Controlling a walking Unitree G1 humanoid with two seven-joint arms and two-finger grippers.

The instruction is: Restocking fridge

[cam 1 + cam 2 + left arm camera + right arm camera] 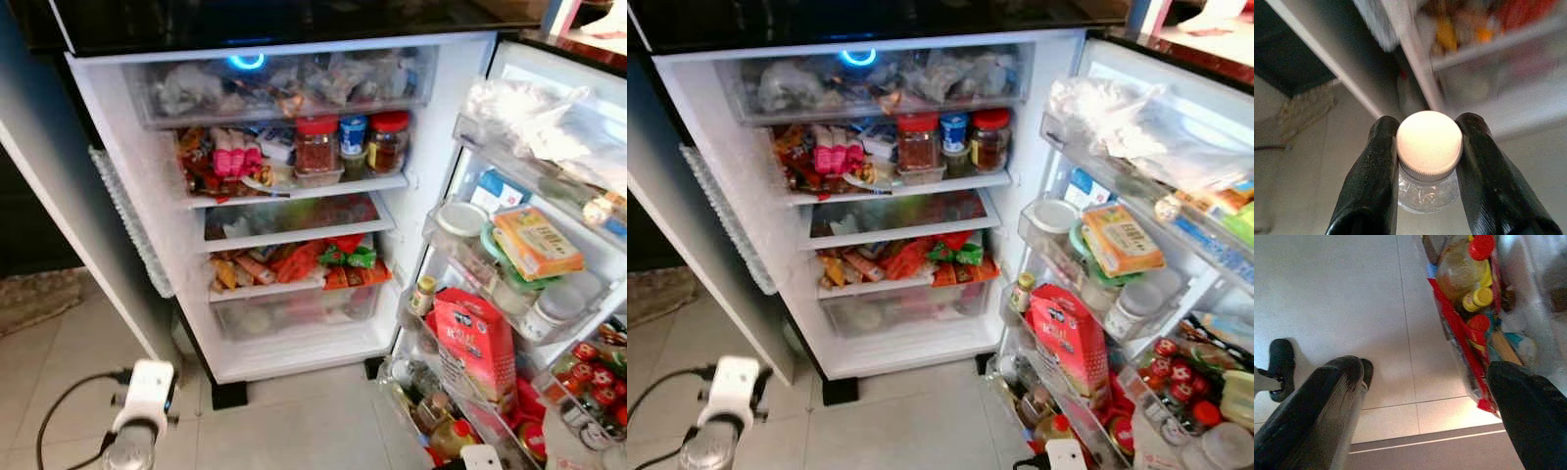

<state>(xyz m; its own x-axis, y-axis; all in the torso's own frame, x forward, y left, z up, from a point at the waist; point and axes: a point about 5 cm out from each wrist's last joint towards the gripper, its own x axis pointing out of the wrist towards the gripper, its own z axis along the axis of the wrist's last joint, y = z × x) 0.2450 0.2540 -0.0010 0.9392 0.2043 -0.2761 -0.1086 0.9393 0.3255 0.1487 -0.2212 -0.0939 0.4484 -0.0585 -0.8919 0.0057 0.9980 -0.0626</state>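
One bottle [1428, 166], white-capped, is clamped by the cap in the left gripper [1425, 161], low before the open fridge [441, 147] and not yet shelved. Right gripper [1420, 406], fingers apart and empty, hangs beside the crowded door racks [460, 323].

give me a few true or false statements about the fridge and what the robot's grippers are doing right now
1. The fridge door is open. True.
2. The left gripper is empty. False: it is shut on a bottle with a white cap.
3. The right gripper is open over the floor. True.
4. Two red-lidded jars stand on the top shelf. True.
5. The red carton sits in the bottom drawer. False: it stands in the door rack.
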